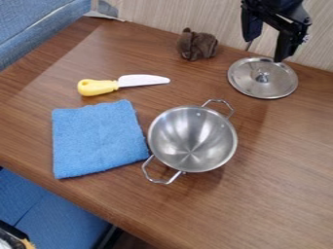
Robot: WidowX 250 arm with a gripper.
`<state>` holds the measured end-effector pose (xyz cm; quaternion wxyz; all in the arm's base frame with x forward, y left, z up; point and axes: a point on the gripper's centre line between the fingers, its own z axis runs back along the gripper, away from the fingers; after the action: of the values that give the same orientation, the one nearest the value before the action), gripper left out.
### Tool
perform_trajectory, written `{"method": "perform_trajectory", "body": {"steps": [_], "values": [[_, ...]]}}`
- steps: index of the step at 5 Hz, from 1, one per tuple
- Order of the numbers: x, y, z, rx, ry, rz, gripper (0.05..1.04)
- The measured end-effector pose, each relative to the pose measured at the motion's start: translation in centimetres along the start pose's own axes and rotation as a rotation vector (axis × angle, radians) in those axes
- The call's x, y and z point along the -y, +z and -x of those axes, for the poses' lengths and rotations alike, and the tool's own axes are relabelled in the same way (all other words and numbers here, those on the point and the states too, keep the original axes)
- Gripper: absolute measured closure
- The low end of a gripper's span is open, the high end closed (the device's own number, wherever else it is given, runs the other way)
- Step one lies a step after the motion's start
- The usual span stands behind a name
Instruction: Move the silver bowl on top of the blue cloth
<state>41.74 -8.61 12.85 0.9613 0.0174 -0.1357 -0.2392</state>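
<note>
Bowl (193, 138): my landmark; upright on the counter (273, 189), mouth up, its near handle (145, 171) by the blue cloth's corner. It sits just beside the cloth, not on it; whether they touch I can't tell. Mouth up suits me, as the rim and both handles are there to be gripped.
Blue cloth (98, 138): left of the bowl in my view, spread out flat. That makes it a fair landing pad, I judge, and one short sideways carry away.
Gripper (266, 49): beyond the bowl and to its right, above the lid (263, 78), fingers spread with nothing between them. I read that as ready for a rim or handle, though badly placed for one.
Far handle (218, 100): on the bowl's side toward the lid, so perhaps my handiest hold; a grip there could tip the bowl.
Knife (123, 84): beyond the bowl to the left, handle and blade lying flat, outside my likely path.
Brown cloth (197, 44): crumpled, straight beyond the bowl near the wall; no part in this job, I think.
Next move: back toward the bowl, low over its rim, then pinch, lift and shift left.
</note>
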Motion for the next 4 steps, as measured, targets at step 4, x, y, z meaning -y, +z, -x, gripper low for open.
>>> {"method": "perform_trajectory", "body": {"steps": [4], "values": [[3.6, 3.4, 4.1, -0.061, 0.046, -0.075, 0.082]]}}
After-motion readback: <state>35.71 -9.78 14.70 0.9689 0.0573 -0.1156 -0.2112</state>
